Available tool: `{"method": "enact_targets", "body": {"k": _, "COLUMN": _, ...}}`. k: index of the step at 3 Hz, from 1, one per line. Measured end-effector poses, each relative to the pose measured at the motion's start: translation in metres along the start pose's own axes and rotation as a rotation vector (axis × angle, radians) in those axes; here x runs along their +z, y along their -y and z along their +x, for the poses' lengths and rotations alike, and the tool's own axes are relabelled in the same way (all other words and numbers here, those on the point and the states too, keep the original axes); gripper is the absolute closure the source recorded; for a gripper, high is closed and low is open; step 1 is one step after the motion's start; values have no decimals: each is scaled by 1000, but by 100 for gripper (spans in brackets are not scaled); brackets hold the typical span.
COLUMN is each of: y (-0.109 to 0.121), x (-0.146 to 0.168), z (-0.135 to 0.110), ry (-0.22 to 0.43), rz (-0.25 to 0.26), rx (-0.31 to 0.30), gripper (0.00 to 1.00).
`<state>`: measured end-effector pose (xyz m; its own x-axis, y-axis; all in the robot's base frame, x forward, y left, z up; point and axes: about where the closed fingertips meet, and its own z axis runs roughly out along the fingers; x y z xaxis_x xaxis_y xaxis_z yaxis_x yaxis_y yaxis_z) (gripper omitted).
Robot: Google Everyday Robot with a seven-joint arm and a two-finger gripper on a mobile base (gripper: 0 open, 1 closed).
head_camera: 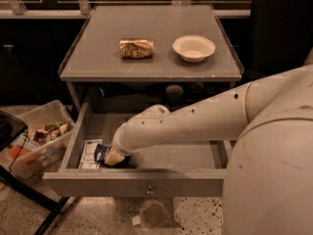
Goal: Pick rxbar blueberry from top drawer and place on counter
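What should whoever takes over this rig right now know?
The end effector is down in the front-left of the open wide grey top drawer, at the dark navy-blue flat snack bar, which lies beside a white flat packet.
The flat grey counter holds a crushed gold can and a white round bowl.
Done: drawer open, arm reached in.
Left: lift the bar out and set it on the counter.
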<state>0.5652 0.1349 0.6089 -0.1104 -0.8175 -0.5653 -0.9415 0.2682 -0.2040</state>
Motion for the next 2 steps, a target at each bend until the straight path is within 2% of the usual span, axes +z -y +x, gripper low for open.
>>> {"method": "enact_targets", "body": {"k": 1, "y": 27, "x": -41, "z": 0, "ry": 15, "rz": 120, "rx": -16, "gripper": 100}}
{"method": "enact_targets", "body": {"k": 2, "y": 49, "x": -84, "z": -12, "ry": 42, "rz": 204, "rx": -48, "gripper": 100}}
